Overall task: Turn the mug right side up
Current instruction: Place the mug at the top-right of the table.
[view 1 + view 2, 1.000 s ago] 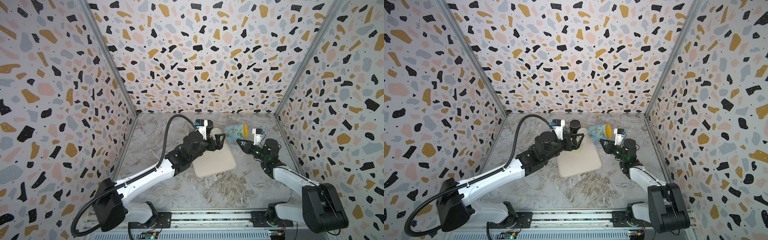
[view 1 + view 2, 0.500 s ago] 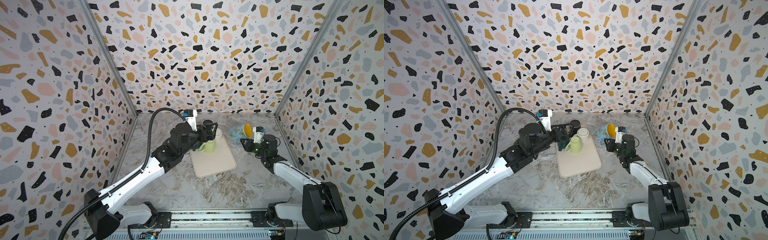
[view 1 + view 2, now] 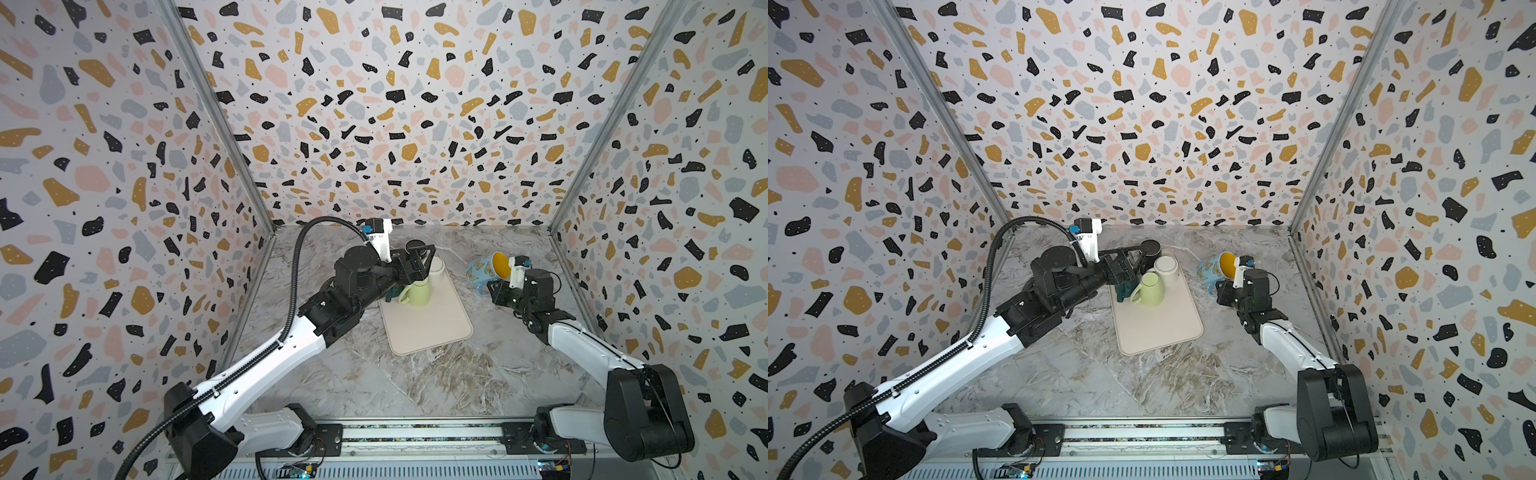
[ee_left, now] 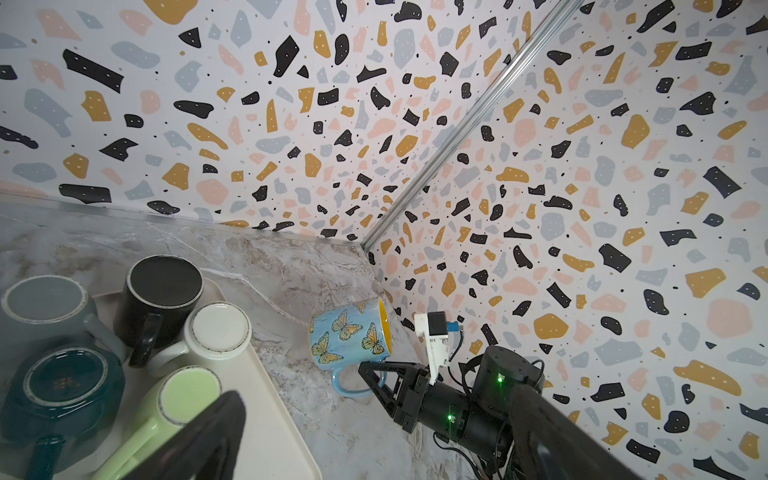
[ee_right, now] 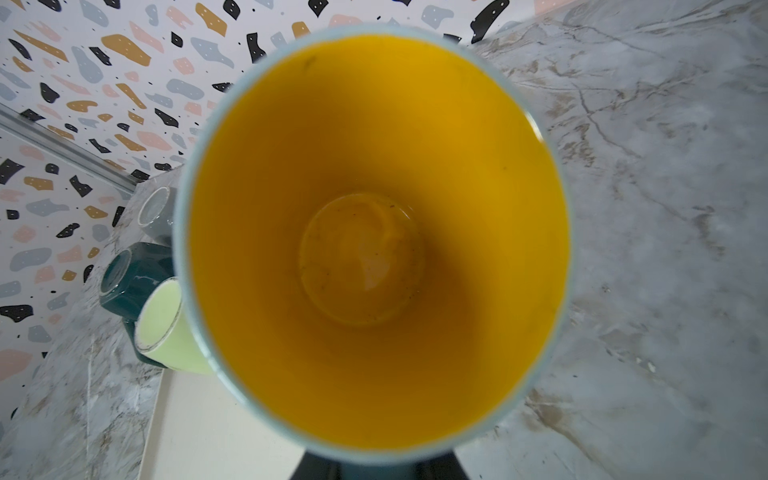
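Terrazzo-patterned walls (image 3: pixel 374 104) close the cell on the left, far and right sides. Their metal corner posts meet the marble tabletop (image 3: pixel 415 386) at the far corners. Bare marble spans the near half, between the two arm bases.

The left arm (image 3: pixel 291 345) reaches diagonally from the near left toward the far centre. The shorter right arm (image 3: pixel 582 345) runs along the right wall, near it.

A beige drying mat (image 3: pixel 428 328) lies askew at centre, and its near part is bare. A strip of open marble separates its right edge from the right arm.

Five mugs stand base-up, crowded at the mat's far-left end: a dark teal mug (image 4: pixel 62 382), a grey mug (image 4: pixel 41 307), a black mug (image 4: pixel 162 299), a light green mug (image 4: pixel 187 395) and a white mug (image 4: pixel 216 332).

The butterfly mug (image 3: pixel 484 268) (image 4: pixel 349 332) is to the right of the mat, toward the far right corner. It is tipped on its side, with its yellow mouth facing the right wall and its handle pointing down. Its lower edge is clear of the marble.

The left gripper (image 3: pixel 428 262) hangs over the mug cluster with its jaws spread wide and holds nothing. The right gripper (image 4: pixel 370 374) pinches the butterfly mug's blue handle. Its wrist camera looks straight into the cup.
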`<act>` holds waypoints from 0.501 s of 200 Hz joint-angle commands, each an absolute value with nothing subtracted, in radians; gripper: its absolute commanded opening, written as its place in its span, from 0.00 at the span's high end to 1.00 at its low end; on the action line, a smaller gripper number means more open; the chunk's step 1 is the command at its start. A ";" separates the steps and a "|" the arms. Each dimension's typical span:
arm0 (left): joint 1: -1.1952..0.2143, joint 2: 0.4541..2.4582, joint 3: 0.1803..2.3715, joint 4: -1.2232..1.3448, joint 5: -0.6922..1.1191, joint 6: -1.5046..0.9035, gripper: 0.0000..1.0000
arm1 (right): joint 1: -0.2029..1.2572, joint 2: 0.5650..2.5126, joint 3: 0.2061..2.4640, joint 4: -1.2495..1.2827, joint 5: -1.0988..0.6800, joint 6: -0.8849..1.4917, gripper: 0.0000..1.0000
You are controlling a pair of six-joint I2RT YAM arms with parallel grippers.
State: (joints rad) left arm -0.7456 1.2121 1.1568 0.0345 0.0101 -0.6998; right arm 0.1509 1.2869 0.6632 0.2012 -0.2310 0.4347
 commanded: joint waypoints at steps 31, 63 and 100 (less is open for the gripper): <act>-0.735 1.206 1.148 0.102 0.046 -0.726 0.00 | 0.145 1.237 0.756 0.254 -0.161 0.407 1.00; -0.735 1.210 1.141 0.107 0.051 -0.737 0.00 | 0.140 1.240 0.759 0.249 -0.152 0.408 1.00; -0.733 1.208 1.140 0.103 0.042 -0.738 0.00 | 0.135 1.244 0.761 0.247 -0.150 0.411 1.00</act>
State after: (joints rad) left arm -0.7406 1.2137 1.1500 0.0540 0.0360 -0.7322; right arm 0.1410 1.2869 0.6930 0.1482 -0.1589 0.4213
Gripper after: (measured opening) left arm 0.997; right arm 0.223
